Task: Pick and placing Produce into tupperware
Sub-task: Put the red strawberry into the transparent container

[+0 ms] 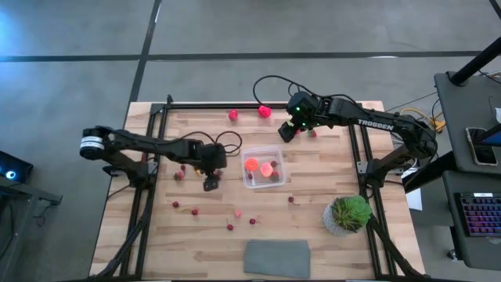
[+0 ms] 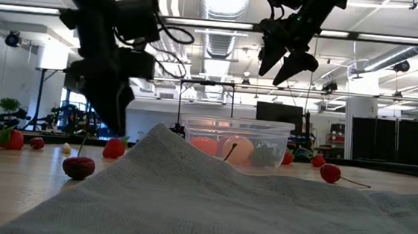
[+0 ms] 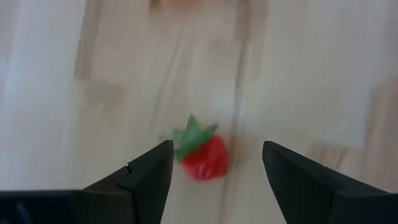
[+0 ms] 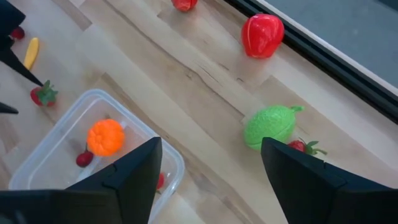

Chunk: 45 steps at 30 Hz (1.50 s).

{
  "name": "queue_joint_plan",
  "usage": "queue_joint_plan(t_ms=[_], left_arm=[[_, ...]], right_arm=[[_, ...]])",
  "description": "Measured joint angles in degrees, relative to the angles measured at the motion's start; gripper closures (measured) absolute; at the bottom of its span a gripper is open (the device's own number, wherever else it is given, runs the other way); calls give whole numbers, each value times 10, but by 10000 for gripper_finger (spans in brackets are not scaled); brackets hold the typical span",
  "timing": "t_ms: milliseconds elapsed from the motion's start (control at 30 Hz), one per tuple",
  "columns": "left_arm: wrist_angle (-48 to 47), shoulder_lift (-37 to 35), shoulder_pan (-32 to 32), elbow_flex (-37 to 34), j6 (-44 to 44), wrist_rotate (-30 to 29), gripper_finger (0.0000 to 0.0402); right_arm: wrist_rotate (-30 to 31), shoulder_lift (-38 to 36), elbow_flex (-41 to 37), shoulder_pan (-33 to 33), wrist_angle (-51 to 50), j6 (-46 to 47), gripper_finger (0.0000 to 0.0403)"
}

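The clear tupperware [image 1: 264, 166] sits mid-table and holds orange and pink pieces and a small red one. My left gripper [image 3: 216, 144] is open, pointing down just left of the tub. A red strawberry with a green top [image 3: 202, 154] lies on the wood between its fingers, untouched. It also shows in the low view as the strawberry [image 2: 114, 148]. My right gripper [image 4: 210, 141] is open and raised above the table's far side [image 1: 287, 131], over bare wood. A green fruit [image 4: 268, 126] and a second strawberry [image 4: 303, 147] lie just beyond it.
A red pepper [image 1: 264, 111] and another red piece [image 1: 233, 115] lie near the far edge. Small berries [image 1: 196, 210] are scattered on the near half. A potted plant [image 1: 348, 213] stands near right. A grey cloth [image 1: 277, 258] lies at the near edge. Black rails [image 1: 149, 188] run along both sides.
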Motion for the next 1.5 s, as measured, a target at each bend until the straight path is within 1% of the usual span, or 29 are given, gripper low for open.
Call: queue_joint_plan(t_ms=[167,267,533,700,967,1133,1233,1500], left_arm=[[-34,16,0,0,4,-7,169],[-34,17,0,0,4,-7,169],[-16,35,0,0,4,-9,168],[-10,57,0,4,3,-10,169],[-5,72,0,4,-39,-12,169],[-5,72,0,4,-41,-16,169],[-5,69,0,4,-40,-23,180],[0,69,0,4,-36,-25,243]], right_arm=[[1,0,0,0,-1,0,135],[1,0,0,0,-1,-2,133],[2,0,0,0,0,-2,139],[2,0,0,0,1,-2,136],[2,0,-2,0,0,-2,138],[2,0,-2,0,0,-2,137],[2,0,-3,0,0,-2,134],[2,0,-4,0,0,-2,139]])
